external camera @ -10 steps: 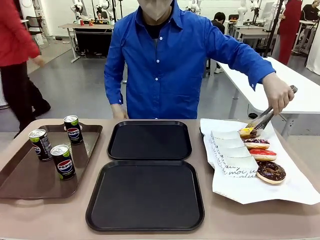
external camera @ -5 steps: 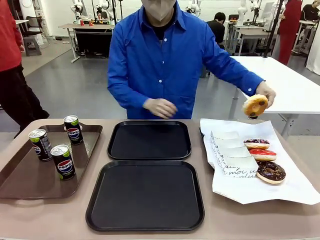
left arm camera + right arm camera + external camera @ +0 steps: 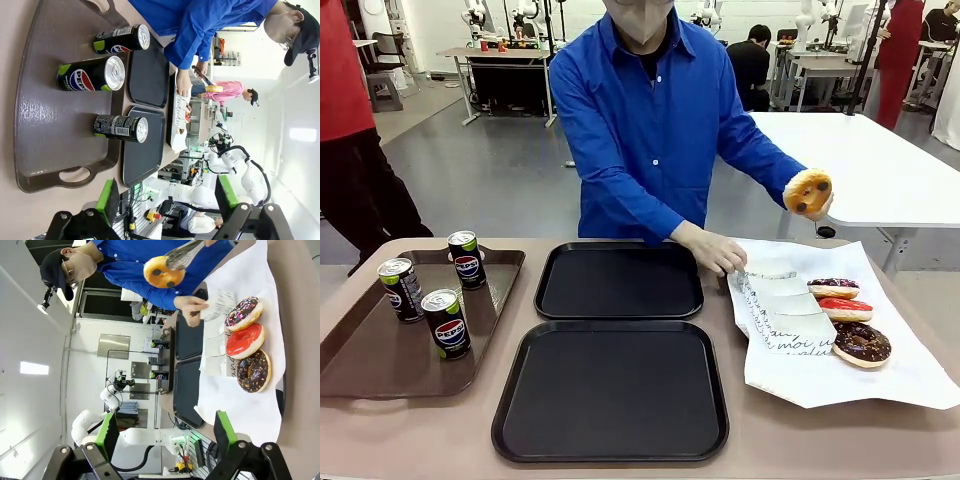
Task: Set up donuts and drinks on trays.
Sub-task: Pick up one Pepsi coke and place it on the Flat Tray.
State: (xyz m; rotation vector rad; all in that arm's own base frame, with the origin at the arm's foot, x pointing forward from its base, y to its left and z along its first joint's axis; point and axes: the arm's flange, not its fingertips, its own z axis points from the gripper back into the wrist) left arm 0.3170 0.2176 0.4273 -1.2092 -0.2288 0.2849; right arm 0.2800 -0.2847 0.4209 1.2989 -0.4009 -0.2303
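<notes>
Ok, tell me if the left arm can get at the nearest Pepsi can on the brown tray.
Probably yes. The left gripper, jaws open, faces the brown tray, and nothing stands between it and that can. The person's free hand is away by the donuts.

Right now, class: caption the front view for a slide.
Person holds up a golden donut, other hand at the paper sleeves, beside two black trays.
</notes>
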